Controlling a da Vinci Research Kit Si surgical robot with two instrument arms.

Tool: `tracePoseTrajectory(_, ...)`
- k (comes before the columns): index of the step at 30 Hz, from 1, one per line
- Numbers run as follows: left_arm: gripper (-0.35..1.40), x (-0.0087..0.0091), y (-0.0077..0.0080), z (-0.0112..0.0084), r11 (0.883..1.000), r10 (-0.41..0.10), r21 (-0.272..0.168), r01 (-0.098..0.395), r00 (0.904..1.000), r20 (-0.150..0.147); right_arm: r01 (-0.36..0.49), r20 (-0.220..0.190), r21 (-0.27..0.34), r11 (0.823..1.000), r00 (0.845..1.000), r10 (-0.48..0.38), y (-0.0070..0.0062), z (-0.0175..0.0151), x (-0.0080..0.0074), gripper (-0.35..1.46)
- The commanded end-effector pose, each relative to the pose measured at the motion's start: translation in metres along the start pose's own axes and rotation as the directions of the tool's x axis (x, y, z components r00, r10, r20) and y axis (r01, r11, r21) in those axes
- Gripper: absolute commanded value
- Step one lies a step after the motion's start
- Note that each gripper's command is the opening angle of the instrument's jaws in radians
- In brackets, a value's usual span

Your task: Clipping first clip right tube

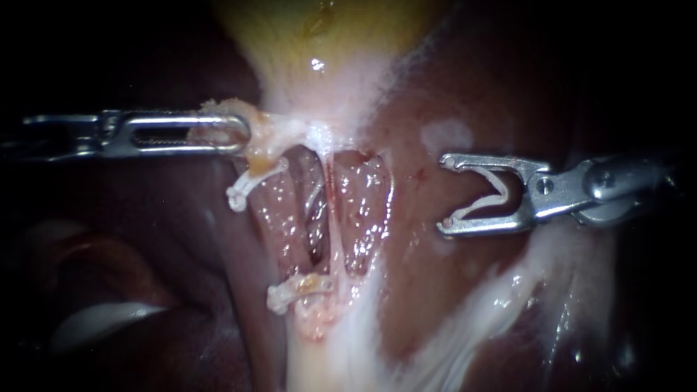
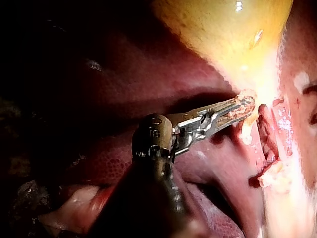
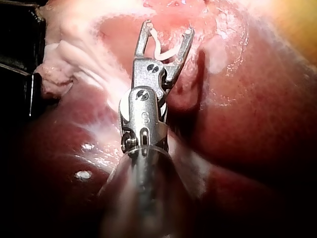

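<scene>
Right tube: thin pale strand running down the opened window below the gallbladder, bare, with no clip on it. Loaded clip: white, V-shaped, spread wide, mouth facing the right tube, well to the right of the tube and not touching it. The clip sits between the jaws of the right instrument, one arm seated along each jaw, so the jaws stand wide apart and both bear on the clip. A strip of liver lies between the jaw tips and the right tube. The right wrist view shows the same: right instrument jaws splayed, loaded clip seated between them, hanging over the liver with glistening pale tissue ahead.

Left of the right tube are two closed white clips, the upper clip and the lower clip. Further up and left of the right tube, the left instrument has its jaws clamped on pale neck tissue at the gallbladder's base. In the left wrist view, the left instrument grips that tissue just under the yellow gallbladder.
</scene>
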Motion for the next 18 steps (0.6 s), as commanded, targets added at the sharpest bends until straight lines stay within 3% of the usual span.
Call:
tracePoseTrajectory(1, -0.35, 0.0001, 0.0000, 0.0001, 1.000, 0.000, 0.000, 0.000, 1.0000, 0.001, -0.014, -0.002, 0.003, 1.000, 1.000, 0.014, -0.0001, 0.0002, -0.0001, 0.49)
tracePoseTrajectory(10, -0.35, 0.0004, 0.0000, 0.0005, 1.000, 0.002, -0.002, -0.002, 1.0000, 0.003, -0.180, -0.021, 0.039, 0.983, 0.983, 0.181, -0.0018, 0.0043, -0.0008, 0.49)
tracePoseTrajectory(18, -0.35, 0.0004, 0.0000, 0.0005, 1.000, 0.002, -0.003, -0.002, 1.0000, 0.003, -0.269, -0.026, 0.056, 0.961, 0.962, 0.271, -0.0028, 0.0099, -0.0028, 0.49)
